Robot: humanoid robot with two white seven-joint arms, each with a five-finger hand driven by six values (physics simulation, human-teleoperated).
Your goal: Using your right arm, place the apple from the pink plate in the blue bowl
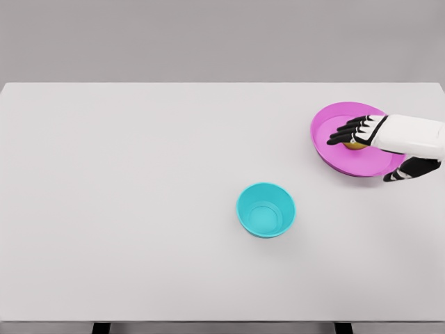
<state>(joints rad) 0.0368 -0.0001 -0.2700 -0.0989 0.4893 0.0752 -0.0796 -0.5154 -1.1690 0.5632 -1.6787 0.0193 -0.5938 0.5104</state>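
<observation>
The right hand (pixel 379 136) lies over the pink plate (pixel 334 154), its dark fingers (pixel 348 132) draped across the apple (pixel 355 145) — only a yellowish sliver peeks out beneath them. Whether they truly grip it I cannot tell; they look curled over it rather than clamped. If the hold is shallow, the apple could roll free on lifting, or drag the plate. The blue bowl (pixel 265 209) waits well apart, down-left of the fingers on the bench (pixel 139 209) — a long carry.
</observation>
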